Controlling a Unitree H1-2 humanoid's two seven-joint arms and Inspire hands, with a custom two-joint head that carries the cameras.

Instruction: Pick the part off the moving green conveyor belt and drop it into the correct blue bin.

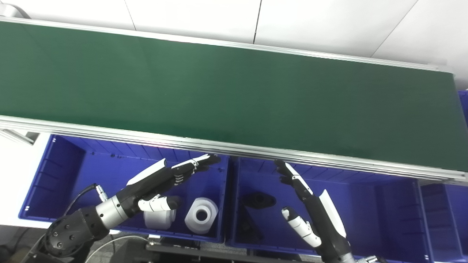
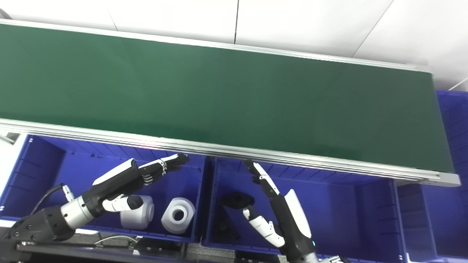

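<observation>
The green conveyor belt runs across the view and carries no part. My left hand is open and empty, held over the left blue bin, fingers stretched toward the belt's near rail. My right hand is open and empty over the middle blue bin, fingers pointing up toward the rail. The left bin holds two white cylindrical parts; one is partly hidden by my left thumb. The middle bin holds a black part.
The belt's silver near rail overhangs the bins' far edges. A third blue bin stands at the far right. A cable runs along my left forearm. A white wall lies behind the belt.
</observation>
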